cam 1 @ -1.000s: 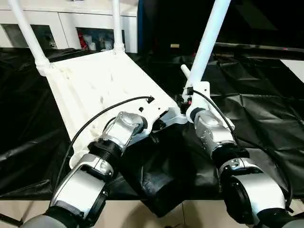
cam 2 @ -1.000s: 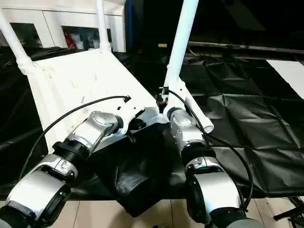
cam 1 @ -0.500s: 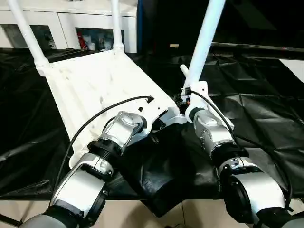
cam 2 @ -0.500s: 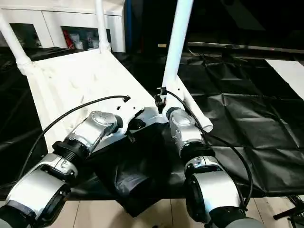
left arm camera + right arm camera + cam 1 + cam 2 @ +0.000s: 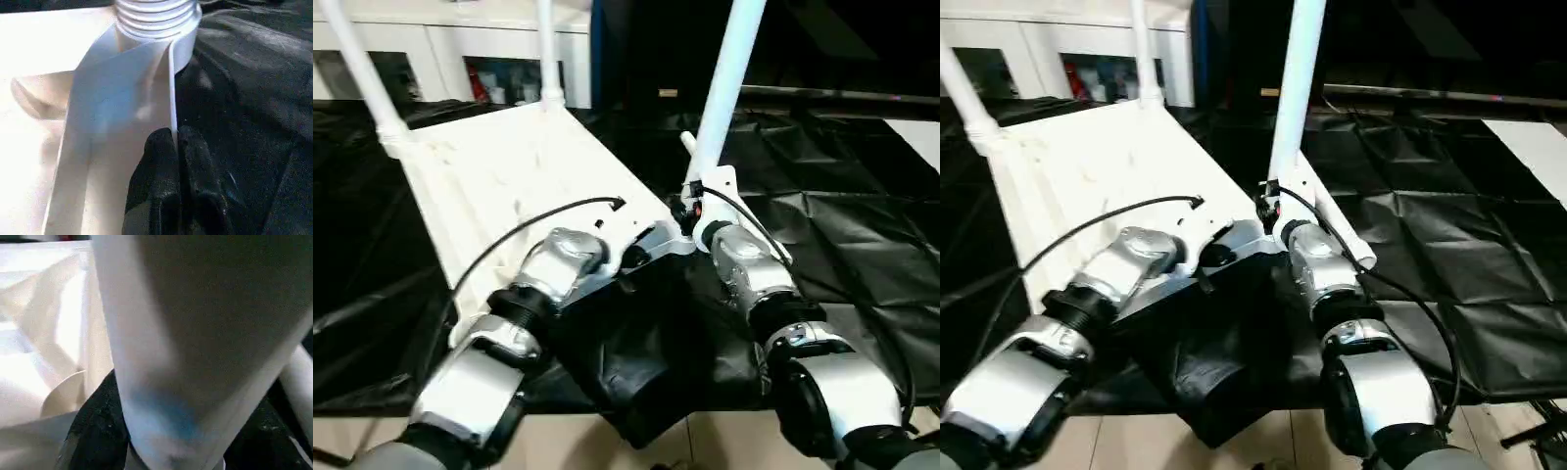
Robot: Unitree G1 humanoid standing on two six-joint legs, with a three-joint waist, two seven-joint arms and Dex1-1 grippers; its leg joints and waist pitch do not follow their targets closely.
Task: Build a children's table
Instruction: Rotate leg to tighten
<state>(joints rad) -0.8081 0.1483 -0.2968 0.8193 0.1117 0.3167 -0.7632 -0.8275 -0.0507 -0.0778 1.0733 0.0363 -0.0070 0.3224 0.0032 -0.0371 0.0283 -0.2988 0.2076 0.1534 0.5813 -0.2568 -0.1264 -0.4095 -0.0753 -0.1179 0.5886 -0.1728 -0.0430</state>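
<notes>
1. Compared with a second ago, the whole head view has shifted a little; the white tabletop [image 5: 524, 186] lies in much the same spot on the black sheet [image 5: 862, 235], and the leg [image 5: 724, 83] in the right gripper leans slightly less to the right.
2. At far left, two legs [image 5: 357, 69] stand upright in the far corner sockets of the upturned, ribbed tabletop, their tops cut off by the picture's upper edge.
3. The left gripper [image 5: 175, 147] has its jaws closed on a thin rib of the tabletop's near edge, just beside the threaded corner socket [image 5: 156, 19].
4. The right gripper [image 5: 697, 208] has its jaws clamped round the lower part of the third leg, close to that near right corner.
5. A fourth leg [image 5: 1337, 230] lies flat on the sheet just right of the right wrist.
6. Farther right, the black sheet lies wrinkled and bare; a flat white board [image 5: 920, 137] touches the right edge.
</notes>
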